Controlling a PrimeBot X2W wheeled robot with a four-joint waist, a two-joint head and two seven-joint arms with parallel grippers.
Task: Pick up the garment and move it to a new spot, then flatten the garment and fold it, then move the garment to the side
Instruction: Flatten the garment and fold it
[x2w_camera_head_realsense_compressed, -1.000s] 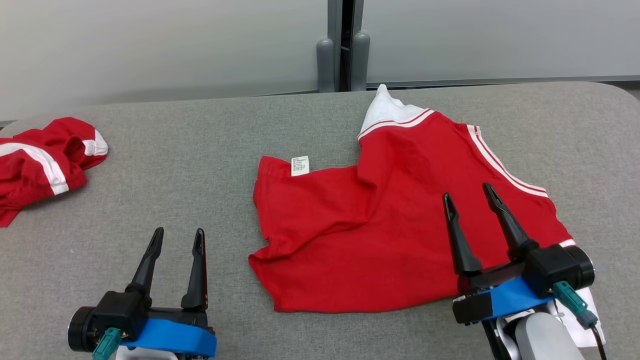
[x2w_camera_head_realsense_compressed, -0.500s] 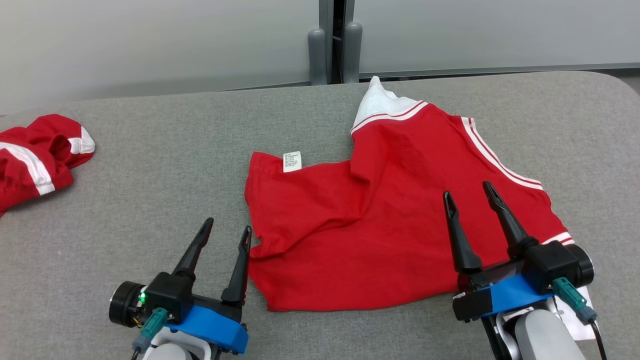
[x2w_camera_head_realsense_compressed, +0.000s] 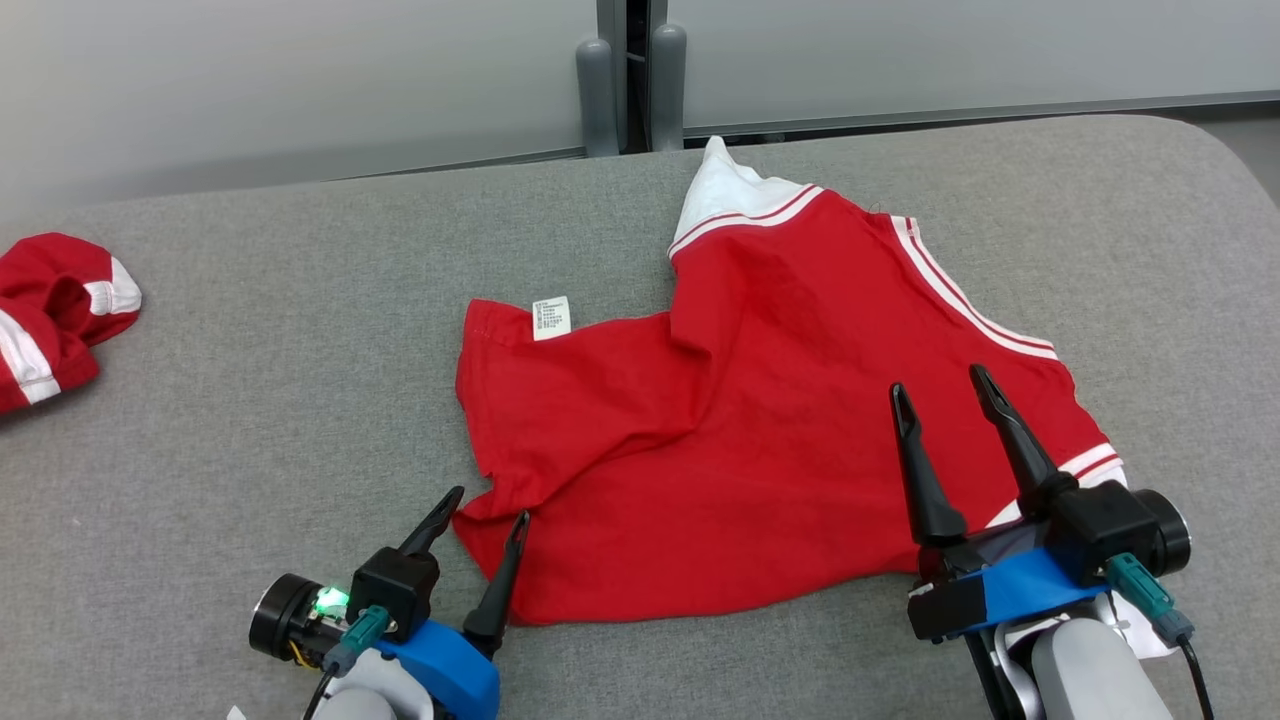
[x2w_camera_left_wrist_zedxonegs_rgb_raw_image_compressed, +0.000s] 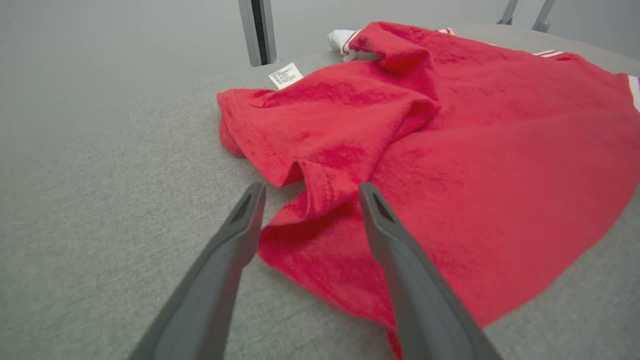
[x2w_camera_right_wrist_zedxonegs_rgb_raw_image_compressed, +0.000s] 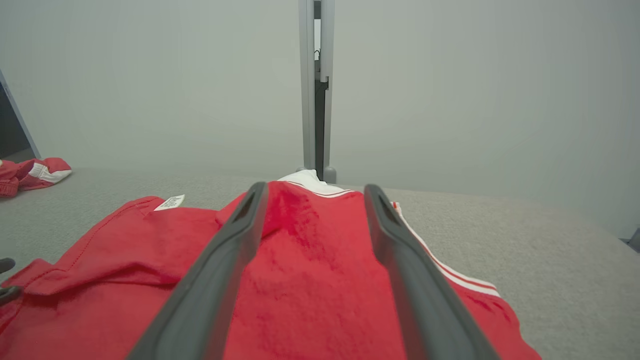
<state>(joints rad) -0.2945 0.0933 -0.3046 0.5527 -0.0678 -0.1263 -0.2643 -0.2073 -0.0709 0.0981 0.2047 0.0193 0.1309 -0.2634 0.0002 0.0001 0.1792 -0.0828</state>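
Risk at the approach to a first grasp, taken view by view. Head view: garment (x2w_camera_head_realsense_compressed: 760, 440), red with a white collar (x2w_camera_head_realsense_compressed: 730, 190) and a care label (x2w_camera_head_realsense_compressed: 551, 317), lies crumpled and partly doubled at the middle-right of the padded surface (x2w_camera_head_realsense_compressed: 300, 400). The left gripper (x2w_camera_head_realsense_compressed: 490, 503), jaws apart and empty, is set at the garment's near-left corner. The right gripper (x2w_camera_head_realsense_compressed: 937, 379), likewise spread and holding nothing, hangs over the garment's right part near the striped sleeve (x2w_camera_head_realsense_compressed: 1085, 462). A second red garment (x2w_camera_head_realsense_compressed: 50, 310) lies well apart at the far left edge; a new spot chosen too far that way would probably mix the two. Left wrist view: the fingers (x2w_camera_left_wrist_zedxonegs_rgb_raw_image_compressed: 235, 240) straddle the corner, one over bare grey cloth and the other over red fabric, with a folded hem flap (x2w_camera_left_wrist_zedxonegs_rgb_raw_image_compressed: 320, 185) between them. Closing here could catch the flap alone or two layers at once, so the garment would rise bunched instead of hanging free; a low fingertip might also snag the woven cover. Right wrist view: that gripper's jaws stand wide over flat red fabric with no edge or ridge between them, and contact with the cloth cannot be judged. A pinch from here would likely slide off or gather a tuck, and a lift by one arm alone would drag the far side. Surface: grey, felt-like, rounded at its right corner, probably clinging enough to hinder sliding. Room: pale plain wall panels (x2w_camera_head_realsense_compressed: 300, 80) behind, meeting at grey uprights (x2w_camera_head_realsense_compressed: 597, 100).
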